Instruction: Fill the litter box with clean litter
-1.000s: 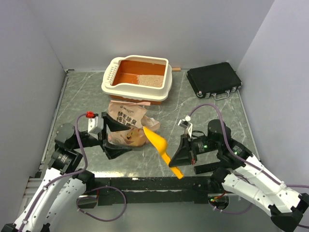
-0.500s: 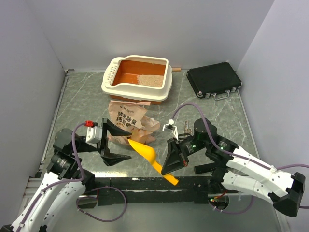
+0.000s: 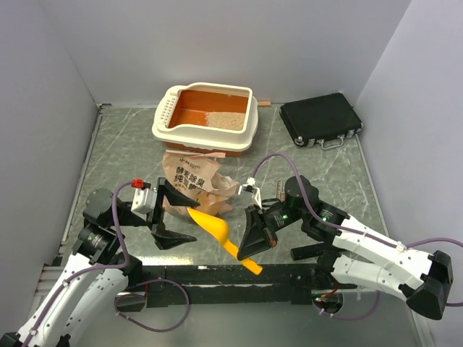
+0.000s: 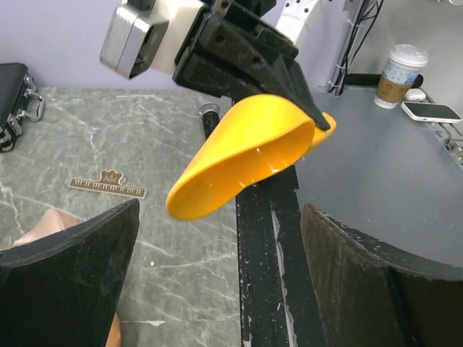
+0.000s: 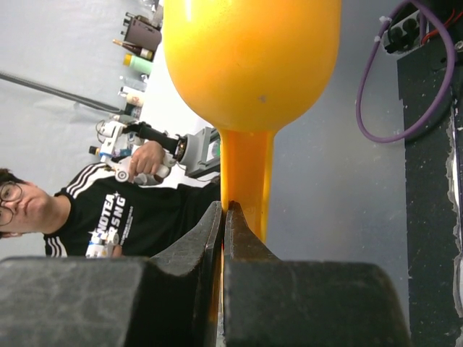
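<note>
The litter box, a large rectangular plastic tray with an orange body and a wide cream-white rim, is set at the far middle of the table, well apart from both grippers. The right gripper is clamped tight on the flat handle of one smooth orange-yellow plastic scoop, which is held tilted above the near edge with its rounded bowl towards the left arm. The left gripper is spread as wide as it goes and nothing is gripped; its two black fingers are seen on either side of the scoop's open mouth, near it. Just beyond them one crumpled tan paper bag with dark print is laid on the grey-green marbled table, its top towards the box. Slots are cut along the box's left short side. One patch of fine beige litter granules is spread in its right part. One flat black case is placed far right.
</note>
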`<action>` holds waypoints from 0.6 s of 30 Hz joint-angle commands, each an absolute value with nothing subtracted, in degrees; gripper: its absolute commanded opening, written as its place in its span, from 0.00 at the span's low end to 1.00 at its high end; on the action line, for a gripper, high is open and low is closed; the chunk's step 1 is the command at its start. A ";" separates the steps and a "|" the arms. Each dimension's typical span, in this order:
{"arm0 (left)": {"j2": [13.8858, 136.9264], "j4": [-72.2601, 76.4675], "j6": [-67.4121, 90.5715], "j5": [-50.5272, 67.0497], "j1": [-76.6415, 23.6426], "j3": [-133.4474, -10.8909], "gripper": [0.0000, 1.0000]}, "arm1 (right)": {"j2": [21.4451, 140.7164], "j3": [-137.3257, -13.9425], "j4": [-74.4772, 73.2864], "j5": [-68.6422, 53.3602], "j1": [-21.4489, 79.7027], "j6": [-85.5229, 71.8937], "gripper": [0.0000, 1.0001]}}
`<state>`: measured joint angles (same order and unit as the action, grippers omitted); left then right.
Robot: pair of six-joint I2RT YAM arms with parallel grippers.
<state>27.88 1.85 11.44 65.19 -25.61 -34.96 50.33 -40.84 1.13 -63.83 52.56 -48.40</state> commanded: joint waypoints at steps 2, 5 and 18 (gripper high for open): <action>28.04 6.59 12.75 68.11 -25.84 -36.65 0.99 | 50.98 -40.08 7.99 -65.83 53.17 -49.04 0.00; 29.09 6.41 12.30 68.64 -25.84 -36.91 0.93 | 51.50 -39.64 7.82 -65.65 53.17 -48.52 0.00; 30.50 7.29 12.75 68.47 -25.75 -37.00 0.72 | 51.59 -34.99 14.93 -65.65 53.44 -52.55 0.00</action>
